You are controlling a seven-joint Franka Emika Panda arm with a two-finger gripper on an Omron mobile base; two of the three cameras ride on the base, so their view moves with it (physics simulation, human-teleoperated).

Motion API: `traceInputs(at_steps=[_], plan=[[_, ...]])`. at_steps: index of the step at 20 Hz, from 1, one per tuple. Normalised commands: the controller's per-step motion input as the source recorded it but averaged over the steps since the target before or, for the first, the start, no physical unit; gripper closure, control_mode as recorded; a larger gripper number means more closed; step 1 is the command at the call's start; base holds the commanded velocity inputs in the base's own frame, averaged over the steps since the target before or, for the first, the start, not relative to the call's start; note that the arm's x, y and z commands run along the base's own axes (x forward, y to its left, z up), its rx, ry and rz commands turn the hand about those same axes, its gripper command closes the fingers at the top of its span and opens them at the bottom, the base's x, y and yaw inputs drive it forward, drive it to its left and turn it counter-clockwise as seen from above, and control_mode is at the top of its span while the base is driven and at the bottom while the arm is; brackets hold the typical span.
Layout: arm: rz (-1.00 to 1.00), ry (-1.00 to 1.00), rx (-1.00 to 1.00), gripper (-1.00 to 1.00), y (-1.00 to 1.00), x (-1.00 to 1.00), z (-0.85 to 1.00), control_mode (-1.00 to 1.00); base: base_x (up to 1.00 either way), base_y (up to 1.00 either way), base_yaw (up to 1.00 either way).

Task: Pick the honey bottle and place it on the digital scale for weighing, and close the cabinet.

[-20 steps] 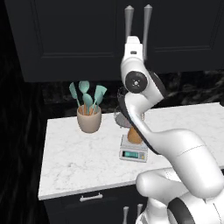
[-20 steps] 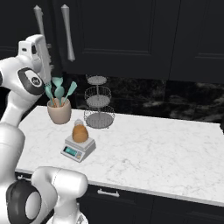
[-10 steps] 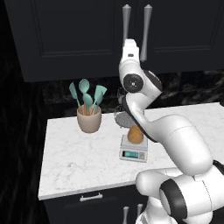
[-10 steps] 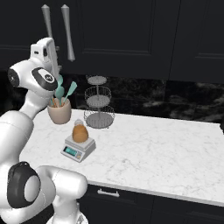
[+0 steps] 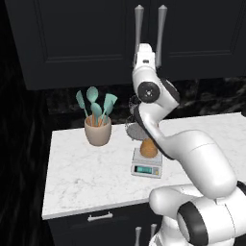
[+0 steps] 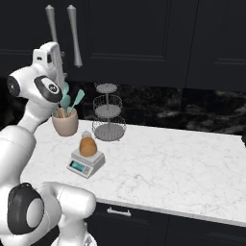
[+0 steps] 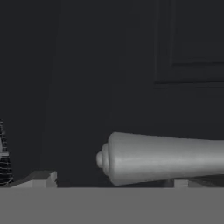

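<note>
The squat amber-orange honey bottle (image 5: 149, 148) sits on the small flat light-grey digital scale (image 5: 147, 165), on the white marble counter (image 5: 86, 178), so weighing looks sorted. Now the dark black upper wall cabinet (image 6: 134, 38): the white arm's hand (image 5: 143, 56) is raised at the doors, right by the long silver bar handles (image 5: 160, 33). Up close, one handle (image 7: 166, 157) runs lengthwise across the hand view, just ahead of the gripper. The fingers are spread. The doors look nearly flush.
</note>
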Motion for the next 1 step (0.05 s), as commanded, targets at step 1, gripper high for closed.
traceInputs(at_steps=[1], plan=[[0.00, 0.07, 0.06, -1.00, -0.24, -0.57, 0.18, -1.00, 0.00, 0.00, 0.00]])
